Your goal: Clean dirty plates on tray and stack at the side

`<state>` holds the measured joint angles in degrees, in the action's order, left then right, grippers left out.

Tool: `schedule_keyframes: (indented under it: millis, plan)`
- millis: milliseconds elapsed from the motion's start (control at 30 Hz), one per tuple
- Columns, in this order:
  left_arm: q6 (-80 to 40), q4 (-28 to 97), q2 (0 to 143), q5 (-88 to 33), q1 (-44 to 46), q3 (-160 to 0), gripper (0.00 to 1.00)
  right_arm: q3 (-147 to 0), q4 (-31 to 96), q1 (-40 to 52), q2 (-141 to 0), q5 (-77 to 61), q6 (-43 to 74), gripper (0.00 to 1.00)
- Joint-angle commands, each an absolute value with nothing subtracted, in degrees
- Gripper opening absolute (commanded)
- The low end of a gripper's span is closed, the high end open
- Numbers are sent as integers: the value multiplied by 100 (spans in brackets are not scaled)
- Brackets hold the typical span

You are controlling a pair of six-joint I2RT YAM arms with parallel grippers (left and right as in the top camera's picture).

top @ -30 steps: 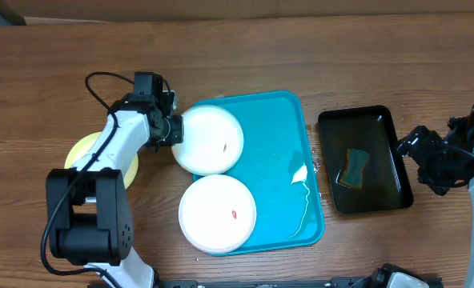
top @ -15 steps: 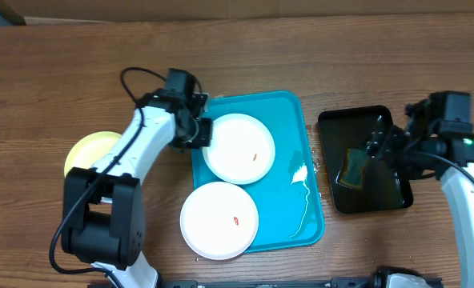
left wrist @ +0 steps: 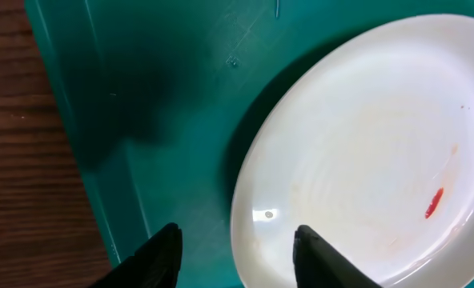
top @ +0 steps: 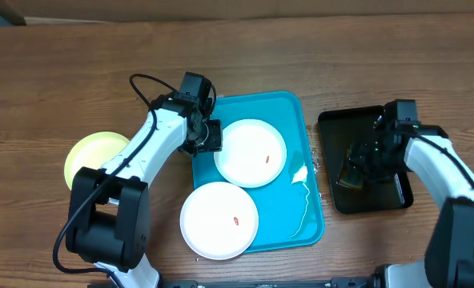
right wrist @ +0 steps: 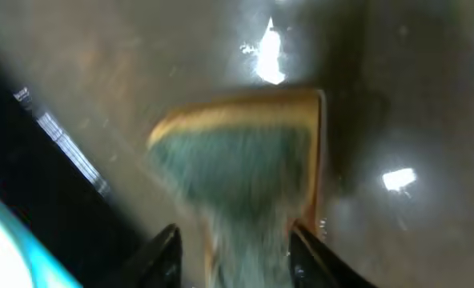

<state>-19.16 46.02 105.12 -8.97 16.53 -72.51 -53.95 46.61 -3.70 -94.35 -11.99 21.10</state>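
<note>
On the bare wood at the far left lies the yellow plate point(top: 85, 156), off the tray, probably the start of the stack. The left gripper point(top: 211, 136) stands at the upper white plate point(top: 251, 152), jaws apart with its rim between them, not pinched. This plate lies flat on the blue tray point(top: 289, 112), so it can be wiped there. The lower white plate point(top: 219, 220) overhangs the tray's corner. In the black tray point(top: 385, 120), the right gripper point(top: 365, 156) has its fingers on both sides of the sponge point(top: 353, 170), I think to fetch it. The blur hides whether they press it.

The table point(top: 381, 48) is grained wood, the cyan tray point(top: 289, 120) smooth plastic, the white plates point(top: 251, 154) glossy.
</note>
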Motion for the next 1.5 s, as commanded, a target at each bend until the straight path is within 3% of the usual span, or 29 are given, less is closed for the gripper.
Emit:
schedule_keyframes:
  millis: [0,33,100,133,333,367,400,467,667,800,867,1033,1100,1167,1233,1267,1400,1433,1467]
  plan:
    - [-1605,4517,10414,-862,1710,-7360,50,-5363,4497,-342,-9966,-1157,2130,37]
    - [-1514,4495,10414,-862,1726,-7360,51,-5363,4466,-342,-10090,-1160,2132,31]
    - [-1262,4449,10416,-862,1769,-7358,53,-5363,4466,-344,-10300,-1166,2150,5]
    - [-1105,4431,10416,-864,1806,-7358,54,-5371,4512,-344,-10322,-1170,2147,4]
    - [-427,4377,10420,-882,2023,-7343,56,-5959,5266,-360,-9972,-1164,1979,4]
    - [-368,4338,10425,-884,2045,-7330,56,-6062,5371,-360,-9876,-1162,1942,11]
    - [-325,4278,10440,-873,2088,-7321,57,-6254,5594,-360,-9640,-1157,1870,25]
    - [-318,4259,10468,-808,2104,-7321,56,-6329,5708,-360,-9441,-1157,1833,38]
    - [-320,4257,10586,-705,2104,-7321,56,-6195,5905,-346,-9338,-1133,1844,45]
    - [-340,4193,10779,-760,2104,-7321,56,-5697,5428,-344,-9338,-1070,2080,44]
    - [-340,4189,10925,-790,2104,-7321,50,-5380,5116,-344,-9338,-965,2248,42]
    - [-340,4180,11207,-1098,2104,-7321,45,-4788,4508,-344,-9338,-950,2412,24]
    - [-340,4174,11288,-1103,2104,-7321,43,-4713,4421,-344,-9338,-950,2429,9]
    - [-340,4182,11336,-1103,2104,-7321,34,-4735,4436,-344,-9336,-945,2423,4]
    - [-340,4193,11358,-1105,2104,-7321,11,-4895,4587,-344,-9317,-943,2399,4]
    - [-340,4198,11358,-1105,2104,-7321,4,-5019,4696,-344,-9292,-943,2379,4]
    - [-340,4193,11356,-1210,2104,-7332,7,-5647,5175,-344,-9109,-945,2338,4]
    - [-340,4224,11351,-1210,2102,-7365,21,-5789,5295,-344,-9076,-945,2335,4]
    - [-340,4281,11347,-1219,2104,-7411,27,-5922,5417,-344,-9056,-945,2335,4]
